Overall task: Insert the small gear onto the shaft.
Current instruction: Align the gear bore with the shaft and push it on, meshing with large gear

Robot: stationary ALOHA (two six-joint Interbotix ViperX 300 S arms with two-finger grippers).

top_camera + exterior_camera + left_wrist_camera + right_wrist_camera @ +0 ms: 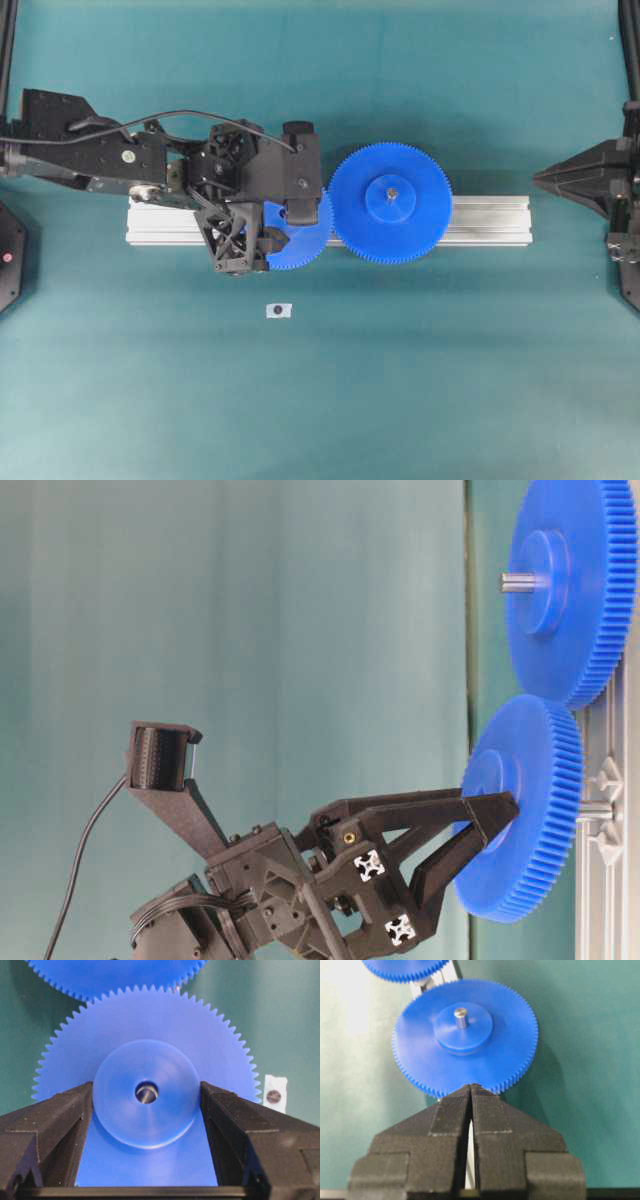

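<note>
Left gripper (146,1110) clasps the raised hub of the small gear (145,1055), 1 finger (55,1125) pressed on each side. In the left wrist view the tip of the shaft (146,1093) shows inside the centre hole, so the gear sits over the pin, above the aluminium rail (490,220). In the table-level view the small gear (525,810) stands slightly off the rail face, with a short length of pin visible between them; judged from this, the gear is threaded on but not pressed fully home. Its teeth lie just beside, and seemingly meshing with, those of the larger gear (390,203), which is already mounted on its own pin (460,1016). The right gripper (471,1091) hovers with its fingers pressed together, holding nothing, well apart from the work. A small white tag (279,310) lies on the table, away from the rail.

Risks from here:
1. If the hub is tilted as it is pushed, the bore may bind on the shaft and stall the gear partway.
2. If the teeth of the 2 gears meet crest to crest, the small gear may be blocked from seating.
3. Letting go before the gear is seated may leave it canted or allow it to slip off.
</note>
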